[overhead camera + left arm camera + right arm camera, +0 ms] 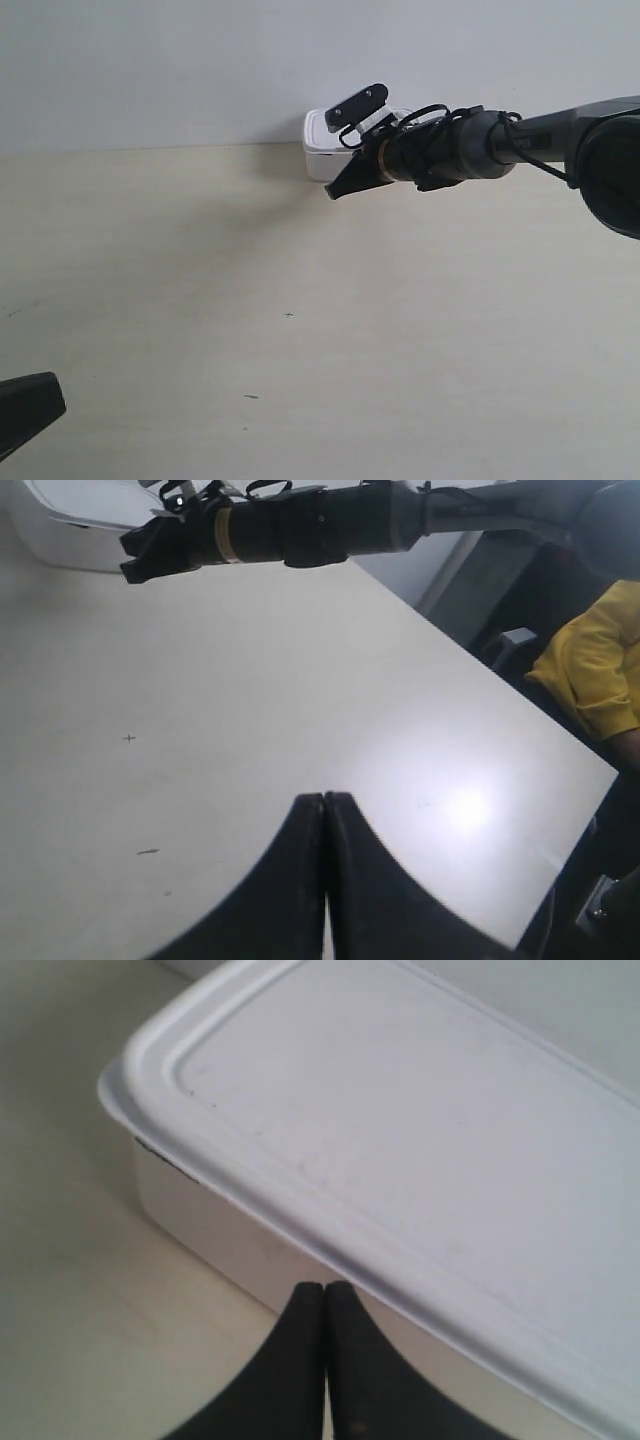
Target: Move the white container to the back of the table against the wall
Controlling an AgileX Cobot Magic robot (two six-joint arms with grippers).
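Exterior, container: the container (pixel 318 150) sits at the table's (pixel 300 350) back edge, its rear against the wall (pixel 200 60) as far as this view shows.
Exterior, right arm: the right arm (pixel 470 145) reaches in from the view's right side. The right gripper (pixel 336 189) points low at the container's front side. The right wrist view's close look at the box settles which arm this is.
Exterior, why: a blunt tip at the box's front suits shoving it backwards rather than lifting it. I judge the task nearly or fully done.
Exterior, writing: none readable, only a few dark specks (pixel 289 314) on the table.
Left wrist, left gripper: the left gripper (pixel 325 802) hangs over bare table, its fingers pressed together with nothing between them.
Left wrist, why: it is well apart from the container and seems placed to leave the right arm room.
Left wrist, surroundings: the right arm crosses the top of the view, and the container shows beyond it. A yellow sleeve (pixel 590 670) lies past the table's edge.
Right wrist, jaws: clenched on nothing, with the fingertips meeting.
Right wrist, contact: the tips lie at the container's side, just beneath the rim of the lid (pixel 400 1130). I cannot tell whether they touch it or sit just beside it.
Right wrist, lid: snapped on, flat and plain, with no brand or label.
Right wrist, wall: it rises just behind the container's far edge, and any gap there is hidden.
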